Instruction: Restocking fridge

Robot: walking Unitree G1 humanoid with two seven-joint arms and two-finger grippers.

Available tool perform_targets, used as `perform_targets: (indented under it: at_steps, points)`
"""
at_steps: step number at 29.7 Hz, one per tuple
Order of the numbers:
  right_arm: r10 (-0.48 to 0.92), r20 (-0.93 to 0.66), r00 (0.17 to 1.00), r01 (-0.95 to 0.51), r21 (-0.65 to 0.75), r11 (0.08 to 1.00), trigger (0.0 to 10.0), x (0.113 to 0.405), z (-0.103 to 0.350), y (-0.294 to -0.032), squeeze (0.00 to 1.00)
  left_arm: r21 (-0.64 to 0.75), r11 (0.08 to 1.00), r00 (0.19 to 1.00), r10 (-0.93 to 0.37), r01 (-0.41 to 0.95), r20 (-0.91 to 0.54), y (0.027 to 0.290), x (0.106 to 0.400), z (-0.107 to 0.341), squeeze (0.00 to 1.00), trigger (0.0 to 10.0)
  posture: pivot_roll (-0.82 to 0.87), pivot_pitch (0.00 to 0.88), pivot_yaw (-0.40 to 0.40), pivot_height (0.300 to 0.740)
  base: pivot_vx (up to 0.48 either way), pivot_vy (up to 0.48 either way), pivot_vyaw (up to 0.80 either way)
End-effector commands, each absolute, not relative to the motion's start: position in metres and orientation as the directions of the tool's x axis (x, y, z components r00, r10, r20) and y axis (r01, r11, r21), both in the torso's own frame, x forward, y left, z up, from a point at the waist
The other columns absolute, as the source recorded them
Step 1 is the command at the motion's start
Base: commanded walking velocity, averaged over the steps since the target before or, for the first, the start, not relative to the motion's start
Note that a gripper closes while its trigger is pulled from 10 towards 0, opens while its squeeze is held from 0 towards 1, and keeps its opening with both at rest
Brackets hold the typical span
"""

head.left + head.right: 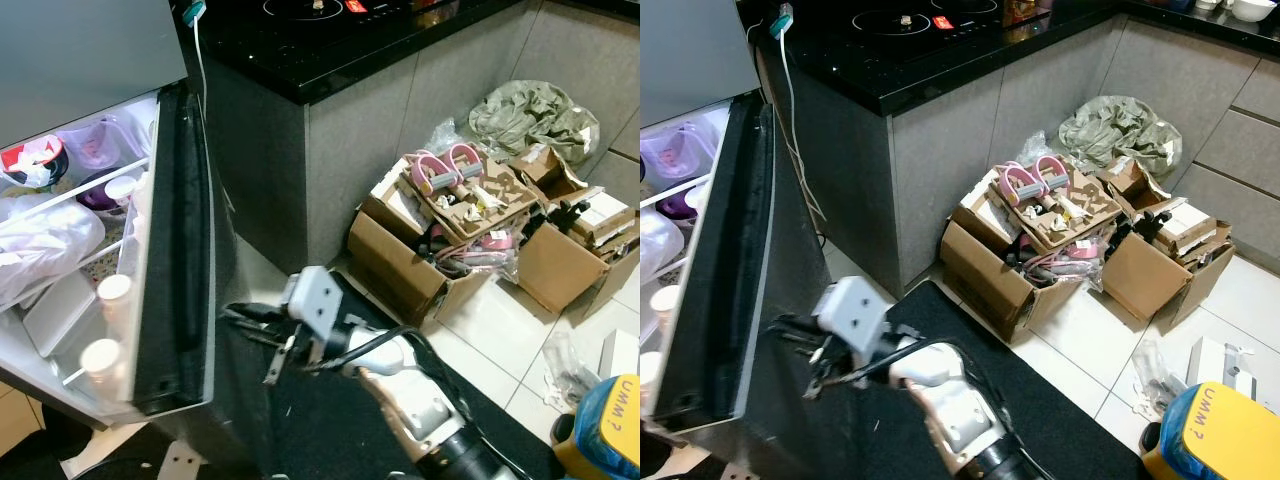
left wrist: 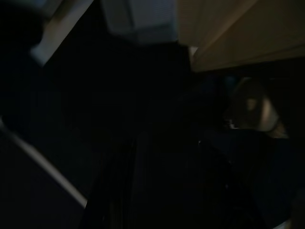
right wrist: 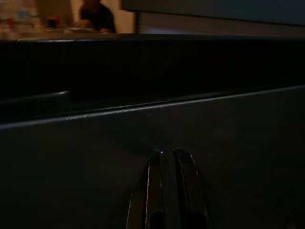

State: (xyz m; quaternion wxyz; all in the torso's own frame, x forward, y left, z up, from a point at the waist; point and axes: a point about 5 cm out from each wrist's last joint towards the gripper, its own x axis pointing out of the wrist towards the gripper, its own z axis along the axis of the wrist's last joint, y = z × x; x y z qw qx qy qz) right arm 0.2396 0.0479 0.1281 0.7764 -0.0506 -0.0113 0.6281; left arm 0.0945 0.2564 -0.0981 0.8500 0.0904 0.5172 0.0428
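An open fridge is seen at the left of the head views, its drawer packed with plastic bags, tubs and containers. The fridge drawer is pulled out toward the robot, its dark edge and black seal turned to the camera, and white-lidded cups are stood inside the drawer, along its front. The right gripper is held against the dark outer face of the drawer, low down, at the end of a silver arm reaching in from the lower right. In the right wrist view its two black fingers are shown almost pressed together, only a thin slit left between them, with their tips touching the dark drawer panel and nothing pinched between them. The left wrist view is very dark; pale surfaces are made out along one edge, and whether the left gripper is spread or closed cannot be told. Behind the drawer, a black countertop with a cooktop is set on grey cabinets, and a white cable is hung down the cabinet side. On the tiled floor to the right, open cardboard boxes stuffed with clutter are grouped near a crumpled grey-green cloth. A yellow and blue object is seen at the lower right corner.
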Motion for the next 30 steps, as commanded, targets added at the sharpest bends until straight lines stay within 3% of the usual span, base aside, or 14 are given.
perform_targets:
  at_steps: [1, 6, 8, 10, 11, 13, 14, 15, 17, 18, 21, 26, 28, 30]
  points:
    - [0.99, -0.068, 0.126, -0.989, -0.082, 0.12, 10.0, 0.222, 0.127, 0.075, 0.0, 0.184, 0.981, 0.446, 0.142, 0.053, -0.884, 0.251, 0.091, -0.101, 0.0, 10.0, 0.04, 0.061, -0.027, 0.74, 0.0, 0.0, 0.0]
    - [0.986, -0.019, 0.166, -0.985, -0.057, 0.165, 10.0, 0.22, 0.136, 0.095, 0.0, 0.177, 0.984, 0.431, 0.145, 0.035, -0.89, 0.252, 0.088, -0.101, 0.0, 10.0, 0.04, 0.074, -0.02, 0.74, 0.0, 0.0, 0.0]
    - [0.949, 0.071, 0.307, -0.949, 0.102, 0.299, 10.0, 0.235, 0.142, 0.086, 0.0, 0.186, 0.982, 0.422, 0.155, 0.033, -0.893, 0.252, 0.087, -0.102, 0.0, 10.0, 0.06, 0.092, -0.022, 0.74, 0.0, 0.0, 0.0]
    - [0.899, 0.06, 0.435, -0.893, 0.16, 0.421, 10.0, 0.251, 0.136, 0.072, 0.0, 0.187, 0.982, 0.419, 0.162, 0.017, -0.893, 0.252, 0.086, -0.102, 0.0, 10.0, 0.06, 0.095, -0.023, 0.74, 0.0, 0.0, 0.0]
    - [0.899, 0.06, 0.435, -0.893, 0.16, 0.421, 10.0, 0.251, 0.136, 0.072, 0.0, 0.187, 0.982, 0.419, 0.162, 0.017, -0.893, 0.252, 0.086, -0.102, 0.0, 10.0, 0.06, 0.095, -0.023, 0.74, 0.0, 0.0, 0.0]
    - [0.775, -0.047, 0.63, -0.762, 0.155, 0.629, 10.0, 0.277, 0.112, 0.036, 0.0, 0.172, 0.985, 0.418, 0.155, 0.002, -0.895, 0.251, 0.086, -0.102, 0.0, 10.0, 0.05, 0.1, -0.024, 0.74, 0.0, 0.0, 0.0]
    - [0.615, -0.181, 0.768, -0.614, 0.067, 0.787, 10.0, 0.295, 0.086, -0.002, 0.0, 0.159, 0.987, 0.423, 0.14, 0.009, -0.895, 0.25, 0.087, -0.102, 0.0, 10.0, 0.04, 0.104, -0.027, 0.74, 0.0, 0.0, 0.0]
    - [0.615, -0.181, 0.768, -0.614, 0.067, 0.787, 10.0, 0.295, 0.086, -0.002, 0.0, 0.159, 0.987, 0.423, 0.14, 0.009, -0.895, 0.25, 0.087, -0.102, 0.0, 10.0, 0.04, 0.104, -0.027, 0.74, 0.0, 0.0, 0.0]
    - [0.46, -0.297, 0.837, -0.501, -0.078, 0.862, 10.0, 0.302, 0.061, -0.037, 0.0, 0.164, 0.984, 0.436, 0.117, 0.073, -0.892, 0.248, 0.09, -0.102, 0.0, 10.0, 0.04, 0.106, -0.026, 0.74, 0.0, 0.0, 0.0]
    - [0.46, -0.297, 0.837, -0.501, -0.078, 0.862, 10.0, 0.302, 0.061, -0.037, 0.0, 0.164, 0.984, 0.436, 0.117, 0.073, -0.892, 0.248, 0.09, -0.102, 0.0, 10.0, 0.04, 0.106, -0.026, 0.74, 0.0, 0.0, 0.0]
    - [0.347, -0.372, 0.861, -0.41, -0.103, 0.906, 10.0, 0.3, 0.041, -0.068, 0.0, 0.197, 0.971, 0.453, 0.114, 0.139, -0.884, 0.249, 0.093, -0.1, 0.0, 10.0, 0.04, 0.11, -0.022, 0.74, 0.0, 0.0, 0.0]
    - [0.322, -0.394, 0.861, -0.386, -0.093, 0.918, 10.0, 0.296, 0.034, -0.08, 0.0, 0.245, 0.96, 0.465, 0.157, 0.134, -0.871, 0.252, 0.094, -0.099, 0.0, 10.0, 0.04, 0.119, -0.009, 0.74, 0.0, 0.0, 0.0]
    - [0.343, -0.38, 0.859, -0.403, -0.088, 0.911, 10.0, 0.295, 0.036, -0.076, 0.0, 0.252, 0.96, 0.461, 0.172, 0.12, -0.871, 0.254, 0.093, -0.099, 0.0, 10.0, 0.04, 0.122, -0.005, 0.74, 0.0, 0.0, 0.0]
    - [0.444, -0.312, 0.84, -0.486, -0.069, 0.871, 10.0, 0.298, 0.051, -0.052, 0.0, 0.213, 0.966, 0.437, 0.129, 0.149, -0.89, 0.253, 0.092, -0.1, 0.0, 10.0, 0.05, 0.124, -0.003, 0.74, 0.0, 0.0, 0.0]
